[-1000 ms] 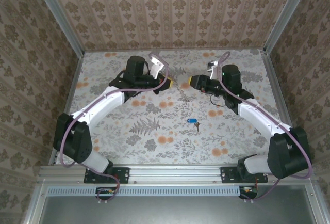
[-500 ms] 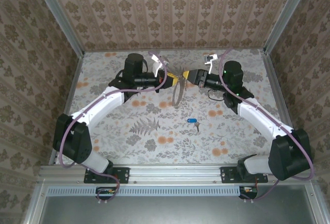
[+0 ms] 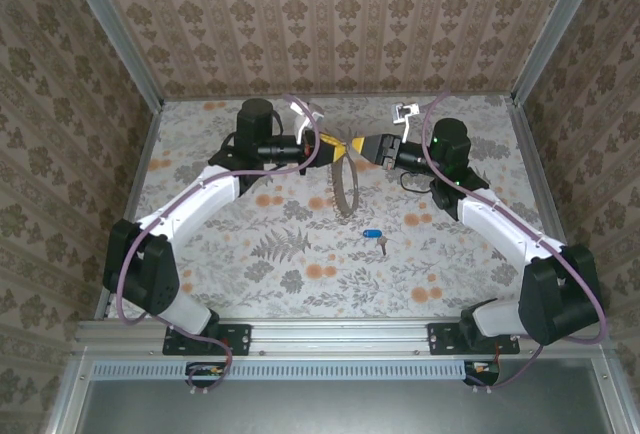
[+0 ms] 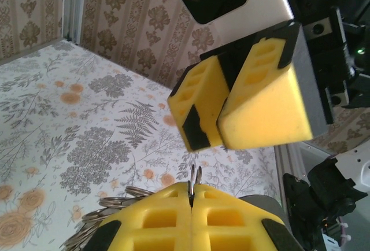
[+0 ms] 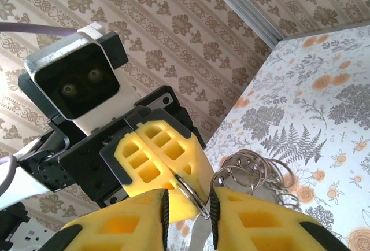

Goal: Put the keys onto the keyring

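Left gripper [image 3: 338,147] is pinching the top of the keyring [image 3: 346,189], which is hanging over the far middle of the table [image 3: 200,254]. Right gripper [image 3: 366,146], apart from it a second ago, is now narrowing its still-parted jaws around the same wire. With the keys [image 3: 373,235] lying nearer and untouched, threading is not yet starting.

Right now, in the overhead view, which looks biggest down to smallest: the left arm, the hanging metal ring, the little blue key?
1. White-and-black left arm
2. Thin oval brownish-silver metal keyring, hanging nearer the camera
3. Tiny blue-headed key set
Order clear regardless.
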